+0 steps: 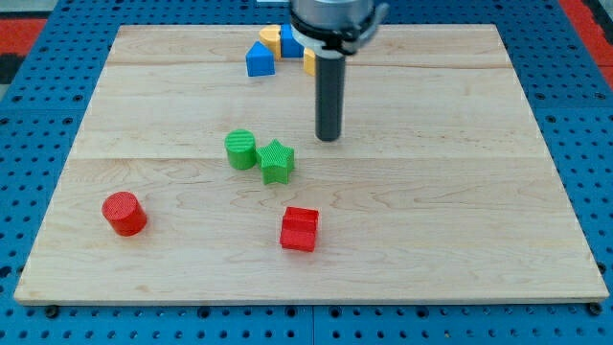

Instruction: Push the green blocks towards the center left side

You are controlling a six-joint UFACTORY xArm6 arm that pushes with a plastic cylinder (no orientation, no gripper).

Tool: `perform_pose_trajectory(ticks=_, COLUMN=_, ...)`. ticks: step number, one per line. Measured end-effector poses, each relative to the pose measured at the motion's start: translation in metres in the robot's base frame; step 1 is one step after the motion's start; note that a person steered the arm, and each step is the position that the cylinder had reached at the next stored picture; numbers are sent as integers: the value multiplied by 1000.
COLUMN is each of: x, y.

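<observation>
A green cylinder (240, 149) and a green star (276, 160) sit touching side by side near the middle of the wooden board (431, 220). My tip (329, 137) is on the board to the right of the green star and slightly above it, a short gap away, touching neither green block.
A red cylinder (124, 213) lies at the lower left and a red cube (299, 229) below the green star. At the top, a blue block (259, 60), a yellow block (271, 38), another blue block (290, 40) and a yellow piece (309, 61) cluster behind the rod.
</observation>
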State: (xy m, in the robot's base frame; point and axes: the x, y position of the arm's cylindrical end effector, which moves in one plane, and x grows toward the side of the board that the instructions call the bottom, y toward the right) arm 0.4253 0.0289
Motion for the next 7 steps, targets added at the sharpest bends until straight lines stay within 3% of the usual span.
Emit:
perform_pose_trajectory(ticks=2, x=52, y=-11)
perform_pose_trajectory(ticks=6, x=49, y=-60)
perform_pose_trajectory(ticks=7, x=39, y=-112)
